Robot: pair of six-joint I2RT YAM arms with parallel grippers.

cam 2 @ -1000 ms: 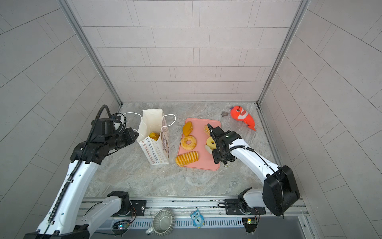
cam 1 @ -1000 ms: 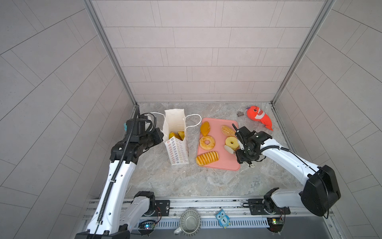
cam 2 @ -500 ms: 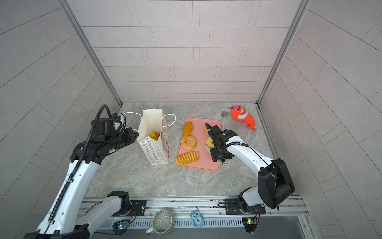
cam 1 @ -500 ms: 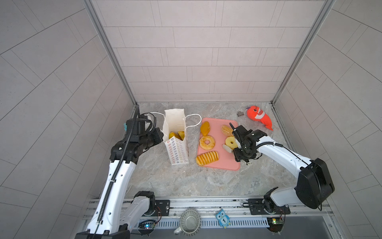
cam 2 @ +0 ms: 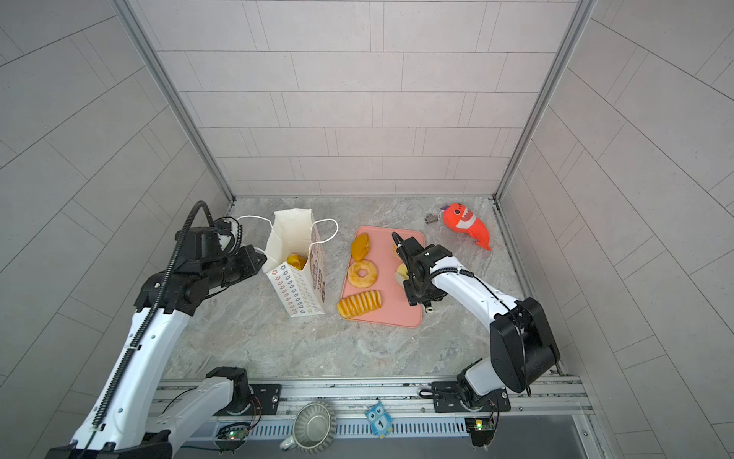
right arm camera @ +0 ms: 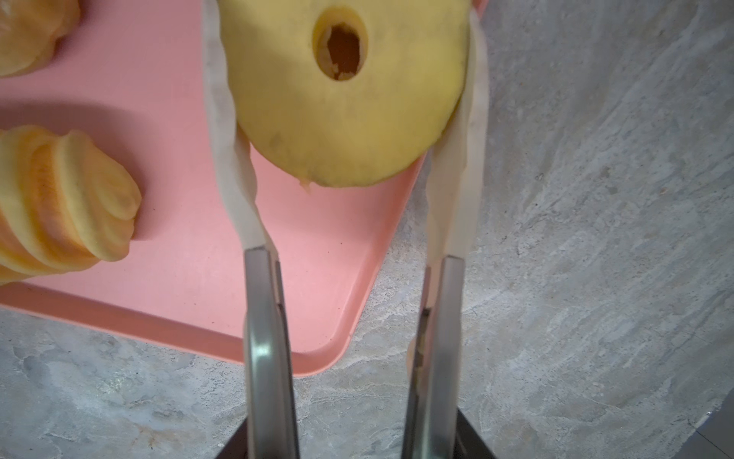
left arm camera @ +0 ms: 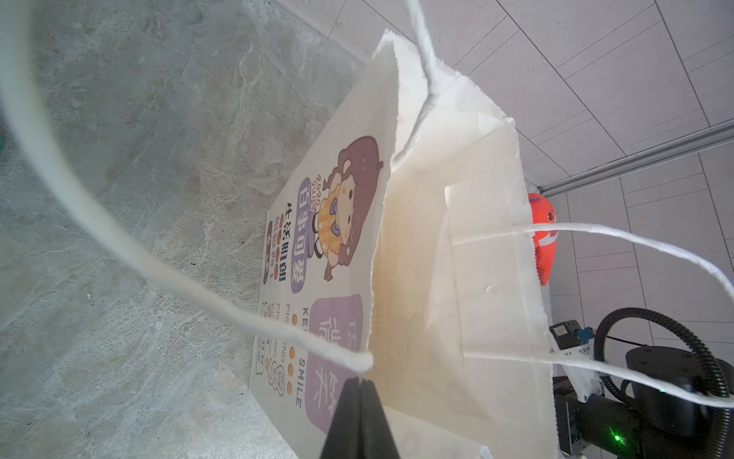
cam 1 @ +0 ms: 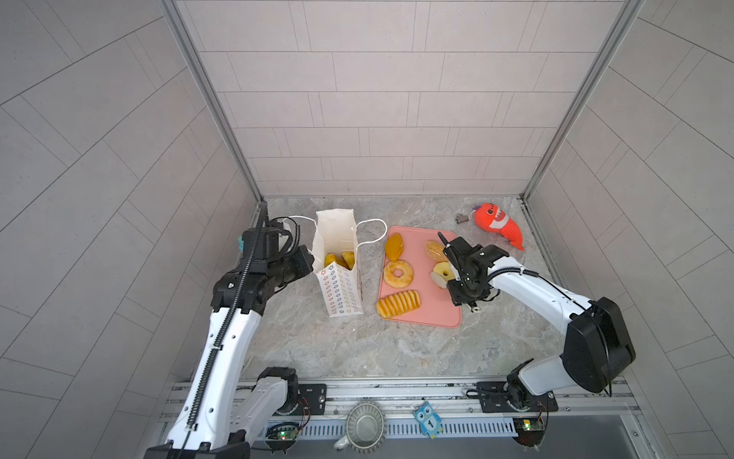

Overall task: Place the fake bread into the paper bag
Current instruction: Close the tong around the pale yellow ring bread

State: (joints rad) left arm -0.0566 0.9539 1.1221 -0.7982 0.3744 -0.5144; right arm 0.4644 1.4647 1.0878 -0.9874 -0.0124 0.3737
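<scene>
Since the earlier frames, the right hand point(right arm camera: 344, 71) has narrowed its jaws onto the pale ring point(right arm camera: 337, 131), and its elbow has drawn in toward the tray point(cam 1: 433, 316). Both pads point(right arm camera: 222, 119) now press opposite sides of the pale ring, so I read this hand as grasping it. The pale ring sits at the tray's right edge. I cannot tell whether it rests on the tray or is just clear of it.

At the left, the left hand point(left arm camera: 359, 387) stays clenched on the bag point(cam 1: 341, 290), gripping the rim at the root of a cord handle. The bag stands upright on the table point(cam 1: 357, 349), just left of the tray, with its mouth open.

Bread status:
- Some bread point(cam 1: 337, 258) lies inside the bag.
- On the tray lie a loaf point(cam 1: 394, 246), a bun point(cam 1: 434, 250), a brown ring point(cam 1: 397, 274) and a ridged roll point(cam 1: 398, 304).

A fish toy point(cam 1: 498, 224) lies at the far right, well apart from the tray.
</scene>
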